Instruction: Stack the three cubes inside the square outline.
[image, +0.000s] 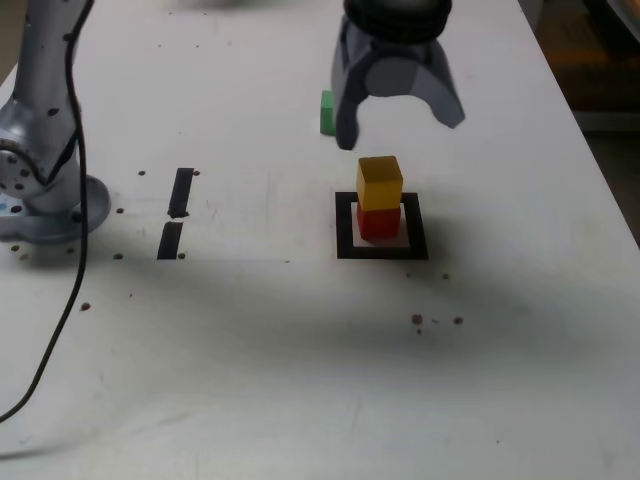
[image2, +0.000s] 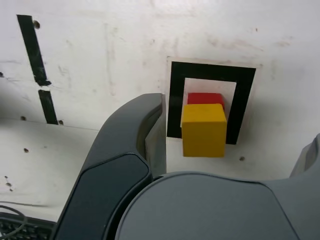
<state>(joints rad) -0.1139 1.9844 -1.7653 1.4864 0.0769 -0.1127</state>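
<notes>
Our end effector hangs above the stack with its two fingers spread wide, and nothing is between them. We think that gap is there so the yellow cube can sit alone without a bump.

We see the yellow cube resting on the red cube. Both stand inside the square, on its white middle, on the desk. We guess the red one went down first to make a flat base. The yellow cube is turned a tiny bit and hangs a little over the red one's edge, as the wrist view shows, so the tower is not quite neat.

The stack's long way points straight up. Each cube alone has no long side, since all sides look the same.

The green cube waits on the desk behind the end effector, toward the exterior view's left, well apart from the square. It is partly hidden. We think it goes on top last.

Two tape strips lie off to the exterior view's left, and we leave them alone.
</notes>
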